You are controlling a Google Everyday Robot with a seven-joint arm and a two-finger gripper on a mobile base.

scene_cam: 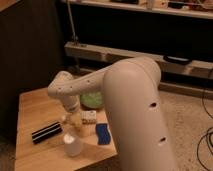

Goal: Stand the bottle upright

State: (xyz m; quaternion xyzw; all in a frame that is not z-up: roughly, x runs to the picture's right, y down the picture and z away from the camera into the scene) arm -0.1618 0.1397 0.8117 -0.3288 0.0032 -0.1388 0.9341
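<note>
The bottle (pixel 88 117) lies on its side near the middle of the wooden table (pixel 35 107); I see its pale body and white label. My gripper (pixel 73 120) hangs down from the wrist directly over the bottle's left end. It is open, with its fingers still above that end. The end itself shows just left of the fingers. I cannot tell whether the fingers touch the bottle.
A white paper cup (pixel 72 145) stands just in front of the gripper. A black block with white stripes (pixel 46 132) lies to the left, a blue sponge-like block (pixel 102 133) to the right, and a green bowl (pixel 91 100) behind. My bulky arm covers the table's right side.
</note>
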